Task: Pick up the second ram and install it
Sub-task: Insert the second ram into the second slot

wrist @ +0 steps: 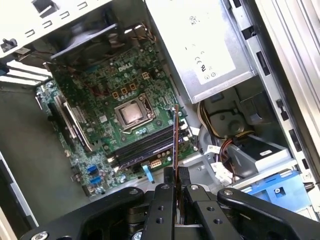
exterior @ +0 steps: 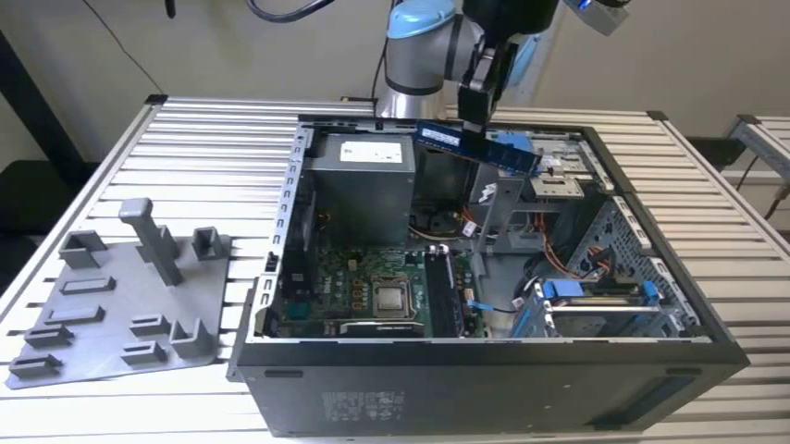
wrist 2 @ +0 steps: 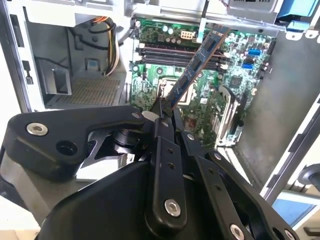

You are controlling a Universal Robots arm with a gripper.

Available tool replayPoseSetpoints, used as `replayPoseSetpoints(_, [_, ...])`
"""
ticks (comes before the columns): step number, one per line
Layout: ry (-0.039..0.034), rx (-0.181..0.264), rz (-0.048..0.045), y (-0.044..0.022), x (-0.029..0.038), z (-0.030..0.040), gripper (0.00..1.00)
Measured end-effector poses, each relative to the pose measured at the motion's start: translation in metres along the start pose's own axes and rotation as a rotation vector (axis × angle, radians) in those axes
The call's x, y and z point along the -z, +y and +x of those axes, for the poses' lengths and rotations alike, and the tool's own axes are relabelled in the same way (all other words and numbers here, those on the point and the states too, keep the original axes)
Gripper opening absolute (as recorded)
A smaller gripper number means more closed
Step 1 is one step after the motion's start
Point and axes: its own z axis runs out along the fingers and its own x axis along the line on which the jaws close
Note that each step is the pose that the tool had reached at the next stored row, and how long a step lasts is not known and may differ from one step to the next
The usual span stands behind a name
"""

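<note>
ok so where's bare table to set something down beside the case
The slatted table is bare beyond the grey fixture plate, on the exterior view's left of the computer case, and in a strip along the case's other side. Inside the case is crowded, and the gripper holds the second ram above it.

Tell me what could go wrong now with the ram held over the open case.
The ram in the gripper sits at an angle to the slots; lowered like that, it could jam. In the exterior view one end is close to the drive bay and could clip it. The grip looks narrow, so the ram might pivot.
</note>
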Motion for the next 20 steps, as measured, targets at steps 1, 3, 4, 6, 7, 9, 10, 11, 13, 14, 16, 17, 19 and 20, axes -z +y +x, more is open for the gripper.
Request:
replayPoseSetpoints(1, [-0.0002, -0.007, -0.0003, -0.0001, -0.0002, -0.0001, 0.14])
replayPoseSetpoints(3, [-0.0004, -0.018, -0.0009, -0.0005, -0.0004, -0.0002, 0.14])
replayPoseSetpoints(4, [-0.0006, -0.023, -0.0011, -0.0007, -0.0006, -0.0002, 0.14])
replayPoseSetpoints(6, [-0.0012, -0.029, -0.0016, -0.0014, -0.0010, 0.0000, 0.14])
replayPoseSetpoints(7, [-0.0022, -0.031, -0.0020, -0.0018, -0.0011, 0.0004, 0.14])
replayPoseSetpoints(9, [-0.0075, -0.032, -0.0032, -0.0026, -0.0017, 0.0018, 0.14])
replayPoseSetpoints(10, [-0.0099, -0.032, -0.0036, -0.0031, -0.0020, 0.0029, 0.14])
replayPoseSetpoints(11, [-0.0114, -0.033, -0.0037, -0.0037, -0.0023, 0.0040, 0.14])
replayPoseSetpoints(13, [-0.0120, -0.034, -0.0038, -0.0052, -0.0027, 0.0069, 0.14])
replayPoseSetpoints(14, [-0.0123, -0.034, -0.0039, -0.0061, -0.0029, 0.0086, 0.14])
replayPoseSetpoints(16, [-0.0125, -0.036, -0.0041, -0.0079, -0.0032, 0.0120, 0.14])
replayPoseSetpoints(17, [-0.0124, -0.036, -0.0041, -0.0087, -0.0033, 0.0135, 0.14])
replayPoseSetpoints(19, [-0.0126, -0.037, -0.0042, -0.0103, -0.0036, 0.0167, 0.14])
replayPoseSetpoints(20, [-0.0128, -0.038, -0.0043, -0.0108, -0.0037, 0.0177, 0.14])
